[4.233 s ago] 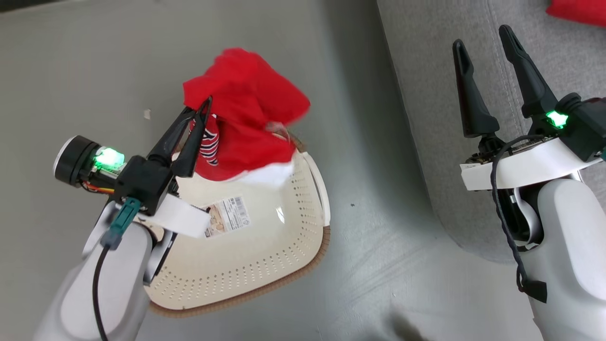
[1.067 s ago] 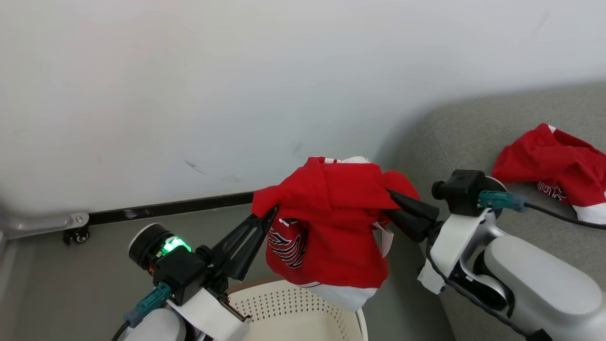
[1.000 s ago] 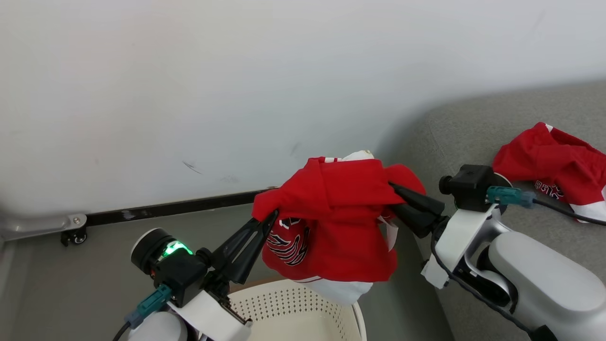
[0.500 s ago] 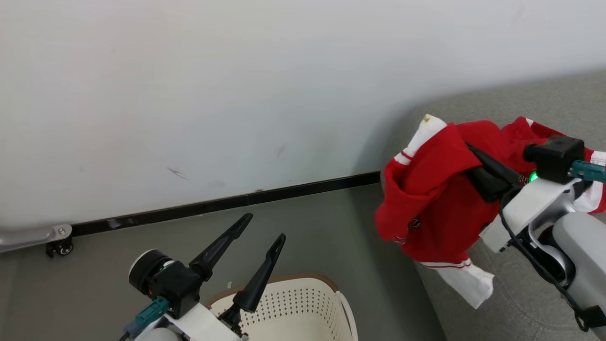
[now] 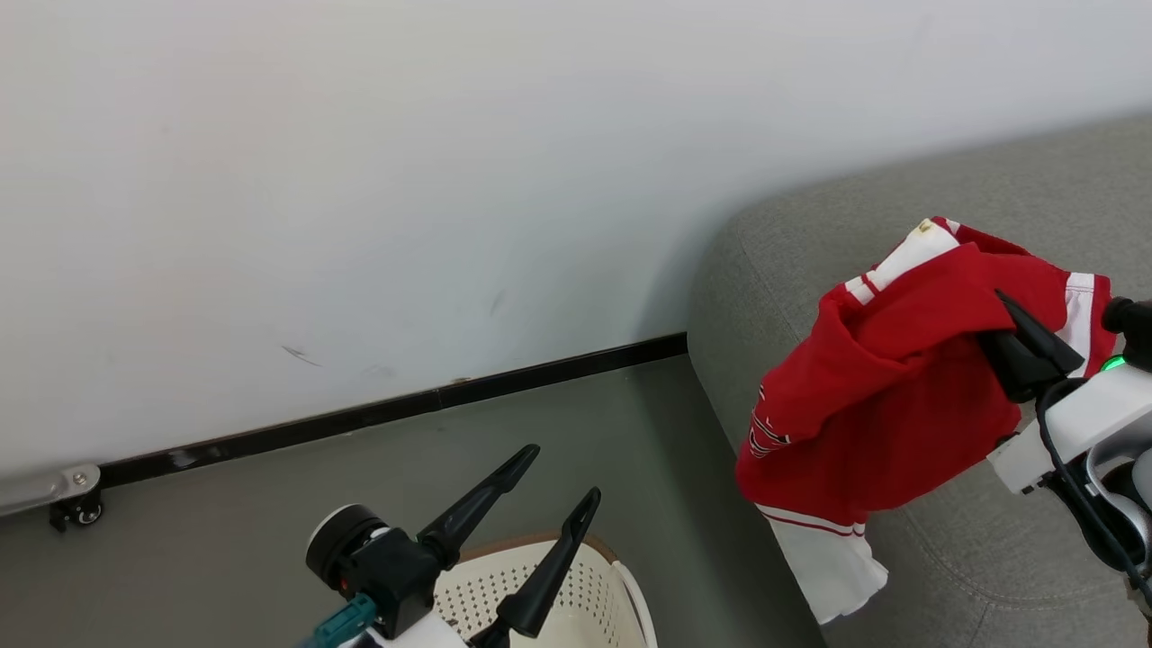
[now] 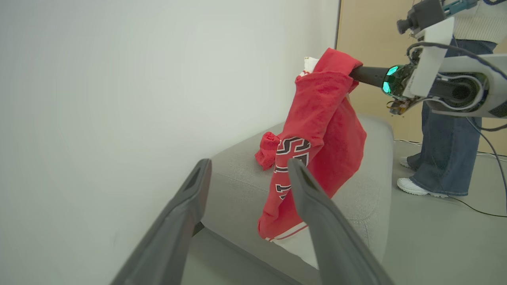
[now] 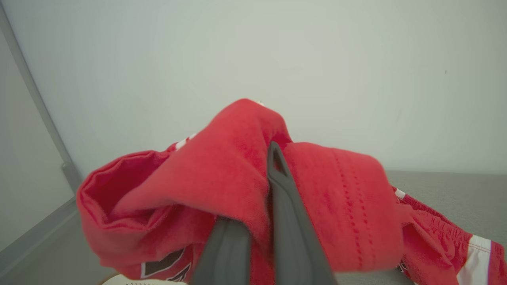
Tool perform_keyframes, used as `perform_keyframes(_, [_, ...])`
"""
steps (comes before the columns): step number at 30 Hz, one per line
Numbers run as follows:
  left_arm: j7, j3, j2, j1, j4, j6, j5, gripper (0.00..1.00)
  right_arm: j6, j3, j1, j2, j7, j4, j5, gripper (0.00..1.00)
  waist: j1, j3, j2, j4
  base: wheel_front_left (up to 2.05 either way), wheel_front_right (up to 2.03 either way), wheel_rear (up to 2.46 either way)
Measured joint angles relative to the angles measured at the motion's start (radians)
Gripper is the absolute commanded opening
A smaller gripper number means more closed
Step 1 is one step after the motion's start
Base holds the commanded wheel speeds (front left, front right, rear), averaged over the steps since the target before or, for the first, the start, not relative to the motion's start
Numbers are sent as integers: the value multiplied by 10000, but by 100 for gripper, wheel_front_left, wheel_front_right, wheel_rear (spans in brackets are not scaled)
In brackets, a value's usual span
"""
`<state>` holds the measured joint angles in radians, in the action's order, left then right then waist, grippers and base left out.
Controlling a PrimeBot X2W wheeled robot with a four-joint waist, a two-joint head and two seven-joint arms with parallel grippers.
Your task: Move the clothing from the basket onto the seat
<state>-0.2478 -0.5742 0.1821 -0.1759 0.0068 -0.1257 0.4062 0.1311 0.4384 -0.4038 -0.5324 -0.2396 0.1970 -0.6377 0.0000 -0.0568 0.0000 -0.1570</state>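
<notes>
1. Grey woven seat (image 5: pixel 792 225) at right, rounded corner tight against the white wall (image 5: pixel 360 180); black skirting strip (image 5: pixel 405 409) along the wall's foot; bare grey floor (image 5: pixel 225 540) open to the left, between wall and basket (image 5: pixel 477 589).
2. From the left wrist, a person's jeans-clad legs (image 6: pixel 447 150) on the floor beyond the seat's far end.
3. Red garment (image 5: pixel 882 405), bunched, black-and-white lettering down one fold, white band at the lowest hem; hangs in the air over the seat's near edge, well clear of the basket. Also red, a second garment (image 6: pixel 266 152) lying on the seat cushion behind it.
4. On the right tool (image 5: pixel 1003 304): fingers together, clamped on the hanging garment's top folds.
5. On the left tool (image 5: pixel 562 471): fingers spread wide, gripping nothing, poised above the basket's rim.
</notes>
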Motion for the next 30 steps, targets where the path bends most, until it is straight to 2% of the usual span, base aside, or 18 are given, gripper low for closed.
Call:
perform_keyframes(20, [-4,-742,-328,53,10,-12,334,100,-2,-2104,1852,157,-81,-1271,650,0,0,-140,0,-1352,0,0,0])
perform_keyframes(30, [-13,-694,-351,115,-31,-13,334,100,-2,-2305,2205,456,35,-1833,650,0,0,-117,0,-2002,0,0,0])
